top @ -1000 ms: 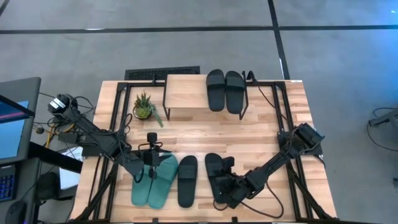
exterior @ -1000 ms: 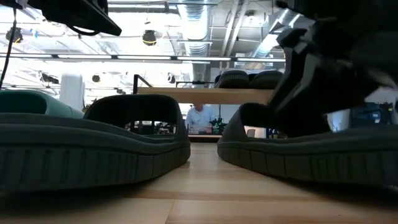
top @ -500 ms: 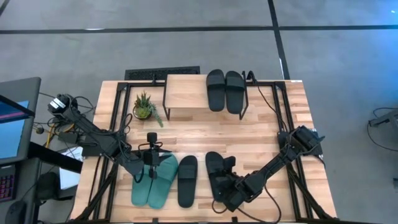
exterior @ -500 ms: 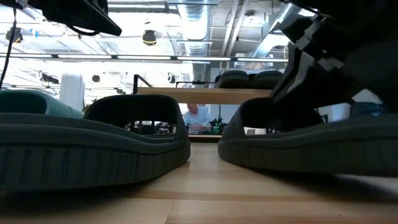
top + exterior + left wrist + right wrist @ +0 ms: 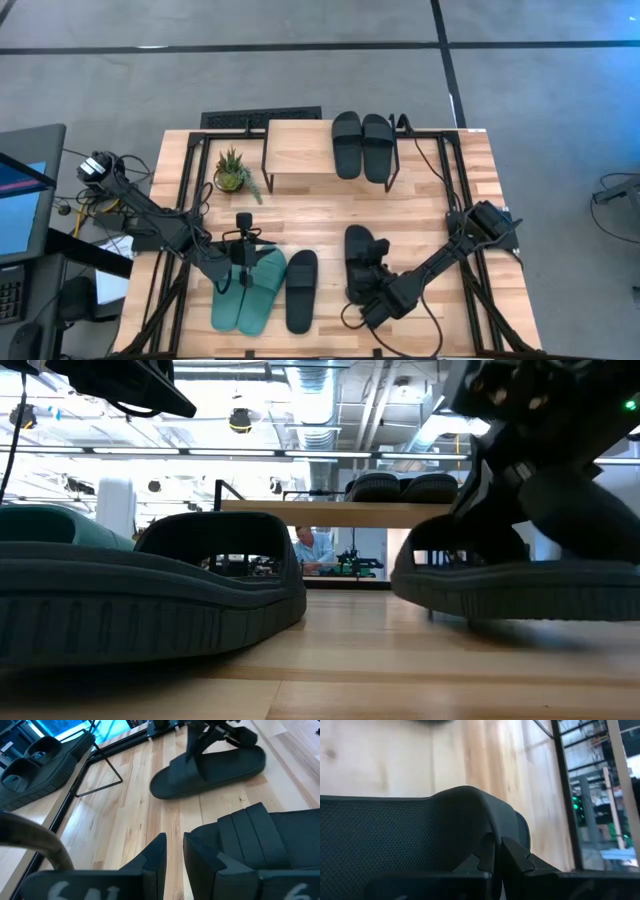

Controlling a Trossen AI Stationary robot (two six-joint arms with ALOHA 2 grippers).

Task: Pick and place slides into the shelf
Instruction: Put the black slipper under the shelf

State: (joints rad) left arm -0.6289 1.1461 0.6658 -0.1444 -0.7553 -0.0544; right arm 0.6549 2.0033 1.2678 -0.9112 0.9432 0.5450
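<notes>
The wooden table (image 5: 420,200) is taken as the landmark. At its far edge the shelf (image 5: 300,148) is placed, and on the right part of the shelf top one black pair of slides (image 5: 362,146) is set side by side. Beside the shelf, toward the left edge of the table, a small potted plant (image 5: 232,172) is seen. At the near edge of the table, left of the middle, the teal-green pair (image 5: 250,292) is laid, and a single black slide (image 5: 300,290) is laid just beside it on the right. Near the middle of the near part of the table another black slide (image 5: 362,262) is gripped at its strap by the right gripper (image 5: 372,285), whose fingers are closed tightly on it; in the low view this slide is seen lifted off the table surface. The left gripper (image 5: 244,262) is held over the teal-green pair, its fingers a little apart, and nothing is held in it.
</notes>
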